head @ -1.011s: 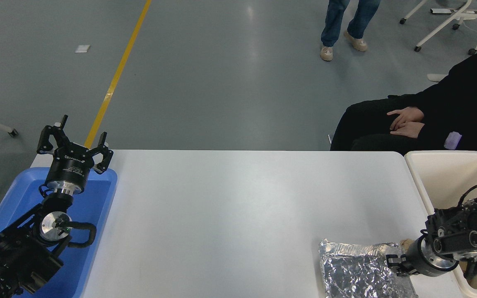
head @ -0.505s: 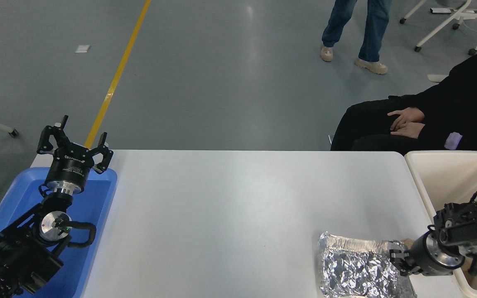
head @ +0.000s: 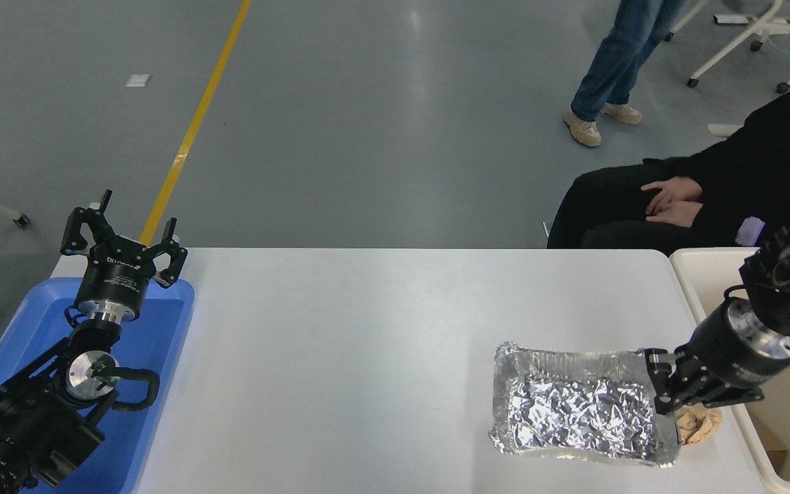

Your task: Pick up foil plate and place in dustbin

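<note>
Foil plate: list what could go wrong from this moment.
The right pincer pinches only the right rim of the foil plate; thin foil may bend or slip out. The plate looks wide against the dustbin, so it could catch on the rim.

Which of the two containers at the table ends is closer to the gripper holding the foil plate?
The cream dustbin at the right end, right beside the right gripper clamping the foil plate. The blue tray sits at the far left end.
</note>
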